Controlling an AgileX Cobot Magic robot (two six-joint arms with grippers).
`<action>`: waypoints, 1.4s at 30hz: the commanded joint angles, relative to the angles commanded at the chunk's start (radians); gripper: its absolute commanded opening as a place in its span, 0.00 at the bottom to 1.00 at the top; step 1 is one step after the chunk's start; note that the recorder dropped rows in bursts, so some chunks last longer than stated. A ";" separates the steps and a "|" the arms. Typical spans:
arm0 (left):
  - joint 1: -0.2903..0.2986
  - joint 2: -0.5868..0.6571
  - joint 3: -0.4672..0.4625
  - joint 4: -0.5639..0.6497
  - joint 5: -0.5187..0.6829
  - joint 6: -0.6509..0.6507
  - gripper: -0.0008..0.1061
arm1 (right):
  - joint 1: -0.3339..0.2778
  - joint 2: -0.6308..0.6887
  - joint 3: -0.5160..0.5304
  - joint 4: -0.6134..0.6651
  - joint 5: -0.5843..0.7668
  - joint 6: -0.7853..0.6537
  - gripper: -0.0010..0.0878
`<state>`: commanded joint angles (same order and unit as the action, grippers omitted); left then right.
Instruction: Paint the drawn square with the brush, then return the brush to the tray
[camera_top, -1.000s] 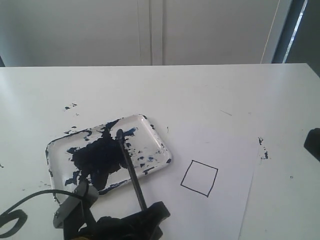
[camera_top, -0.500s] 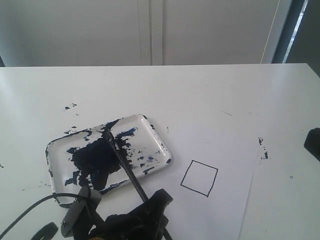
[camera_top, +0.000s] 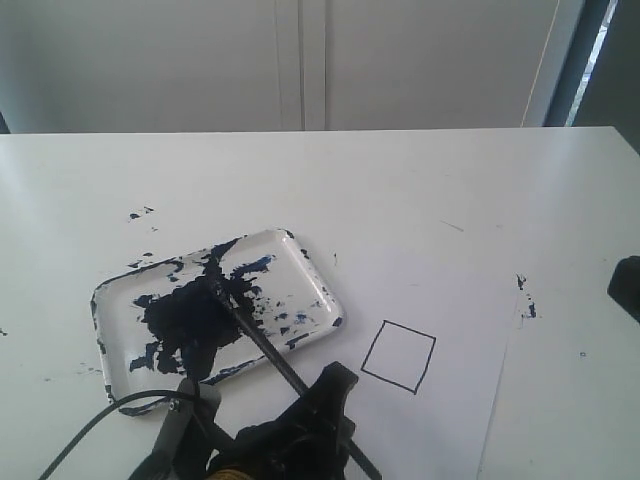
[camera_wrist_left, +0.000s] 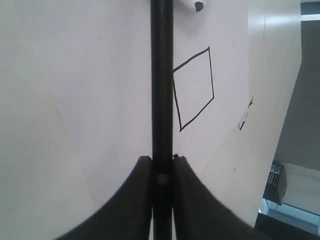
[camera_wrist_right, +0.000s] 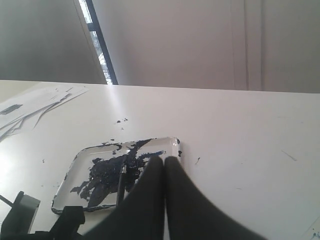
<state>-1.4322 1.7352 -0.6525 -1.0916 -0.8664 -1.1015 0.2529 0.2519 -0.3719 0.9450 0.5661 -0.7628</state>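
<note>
The white tray (camera_top: 312, 283), smeared with dark navy paint, lies left of centre on the table. The thin black brush (camera_top: 255, 338) slants from the paint blotch down to my left gripper (camera_top: 322, 392), which is shut on its handle near the table's front edge. In the left wrist view the brush (camera_wrist_left: 162, 75) runs straight out from between the left gripper (camera_wrist_left: 162, 161) fingers. The drawn square (camera_top: 398, 356), (camera_wrist_left: 194, 90) is an empty black outline on the paper, to the right of the brush. My right gripper (camera_wrist_right: 164, 160) is shut with nothing in it, well away, facing the tray (camera_wrist_right: 86, 154).
The square sits on a white paper sheet (camera_top: 450, 400) at the front right. Small paint specks (camera_top: 140, 214) mark the table behind the tray, and more (camera_top: 527, 300) lie by the paper's right edge. A dark shape (camera_top: 626, 288) shows at the right border.
My left gripper has turned with the brush. The brush now leans lower and its tip has slid left and nearer within the tray's paint.
</note>
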 joint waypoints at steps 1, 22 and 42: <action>0.000 0.000 0.000 0.000 -0.002 -0.001 0.01 | 0.000 0.000 0.000 0.000 0.002 0.000 0.01; 0.004 0.000 0.000 -0.002 0.031 0.002 0.23 | 0.000 0.000 0.000 0.000 0.012 0.000 0.01; 0.004 -0.002 0.000 0.055 -0.138 0.006 0.47 | 0.000 0.000 0.000 -0.002 0.039 0.000 0.01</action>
<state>-1.4279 1.7333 -0.6525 -1.0364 -1.0044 -1.0955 0.2529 0.2519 -0.3719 0.9430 0.6055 -0.7628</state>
